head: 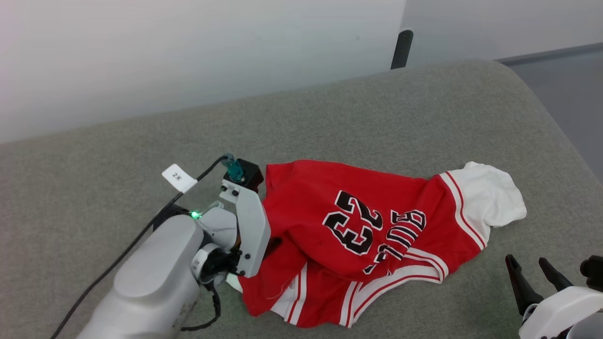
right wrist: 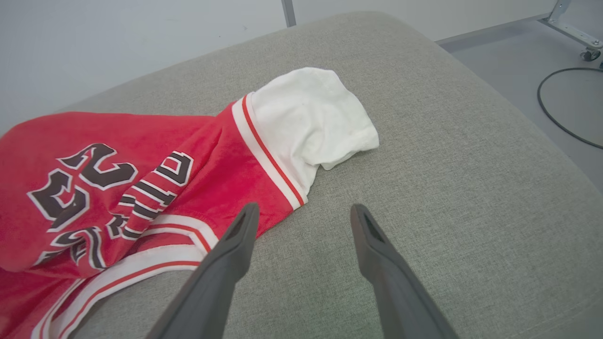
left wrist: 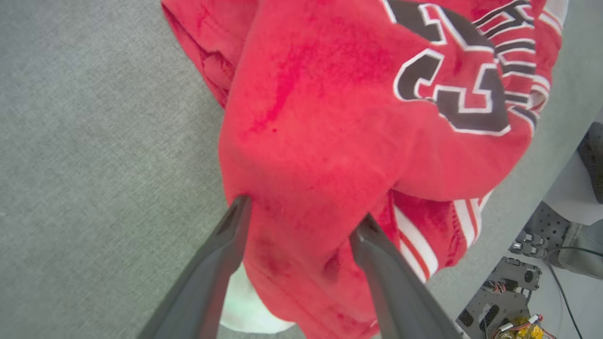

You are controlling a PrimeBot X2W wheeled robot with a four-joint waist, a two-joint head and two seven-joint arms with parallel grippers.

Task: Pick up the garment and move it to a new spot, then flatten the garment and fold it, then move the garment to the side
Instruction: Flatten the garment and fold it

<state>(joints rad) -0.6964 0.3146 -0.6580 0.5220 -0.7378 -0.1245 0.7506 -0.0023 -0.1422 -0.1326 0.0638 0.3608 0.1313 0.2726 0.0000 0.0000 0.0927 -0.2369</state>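
Observation:
The garment, a red jersey with black 23, lies crumpled on the grey cushioned surface, its white sleeve spread to the right. My left gripper is open at the garment's left edge, and a raised red fold sits between its fingertips. In the head view its wrist hides those fingers. My right gripper is open and holds nothing at the lower right, apart from the cloth. In its wrist view the right gripper hovers over bare cushion just beside the striped sleeve trim.
The cushion's rounded right edge drops to a grey floor. A dark post stands behind the far edge by the pale wall. A black cable with a white tag trails from my left wrist. A loose cable lies on the floor.

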